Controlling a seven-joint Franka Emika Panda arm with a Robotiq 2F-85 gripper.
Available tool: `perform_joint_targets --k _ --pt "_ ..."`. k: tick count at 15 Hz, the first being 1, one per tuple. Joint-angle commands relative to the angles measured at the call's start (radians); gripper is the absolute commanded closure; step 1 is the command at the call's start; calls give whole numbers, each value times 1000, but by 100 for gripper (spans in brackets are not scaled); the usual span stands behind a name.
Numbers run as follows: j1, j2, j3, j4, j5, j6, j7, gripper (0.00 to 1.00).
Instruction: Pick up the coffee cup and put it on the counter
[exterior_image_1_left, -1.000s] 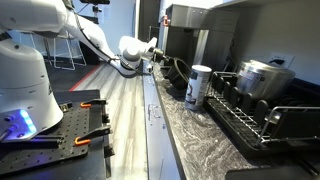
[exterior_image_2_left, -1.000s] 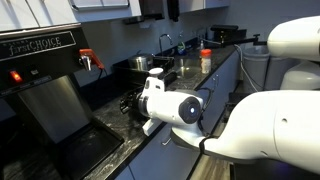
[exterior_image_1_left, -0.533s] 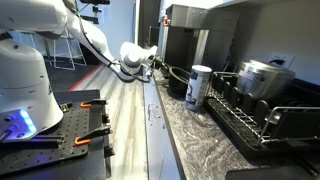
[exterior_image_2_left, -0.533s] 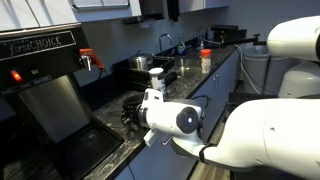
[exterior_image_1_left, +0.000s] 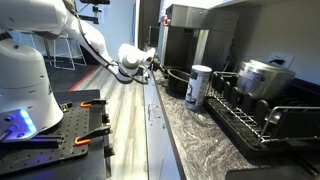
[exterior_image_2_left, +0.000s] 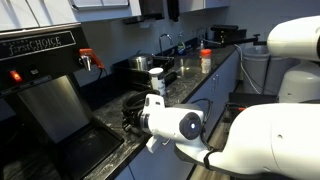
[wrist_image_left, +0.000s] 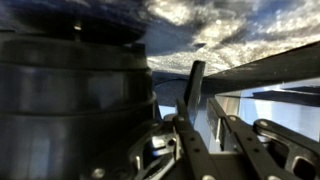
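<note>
Speckled stone table (exterior_image_1_left: 190, 130) by the coffee machine (exterior_image_1_left: 185, 35).
Hand (exterior_image_1_left: 157, 66) sat at the dark coffee cup (exterior_image_1_left: 176, 80); couldn't tell if clamped.

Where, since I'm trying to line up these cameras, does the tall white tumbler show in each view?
In an exterior view: the white tumbler stands right of centre on the counter, left of the steel pot.
In an exterior view: the tumbler is near centre, just below the steel pot.
Wrist view: not in it.
Shared landmark: the speckled counter, along the wrist view's top.
</note>
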Motion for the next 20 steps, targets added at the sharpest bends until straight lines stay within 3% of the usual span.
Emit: perform_joint_targets --k 1,2,3,5,10,20 --pt "-15 10 39 26 -29 -6 2 93" --pt "-17 15 49 30 -33 -8 0 93" --pt "-25 25 62 31 -42 -1 -3 47" --pt "-28 35 74 27 -56 7 -6 39" --pt "0 66 69 -3 -79 5 -16 3" --pt "8 242 88 -75 -250 5 -31 0"
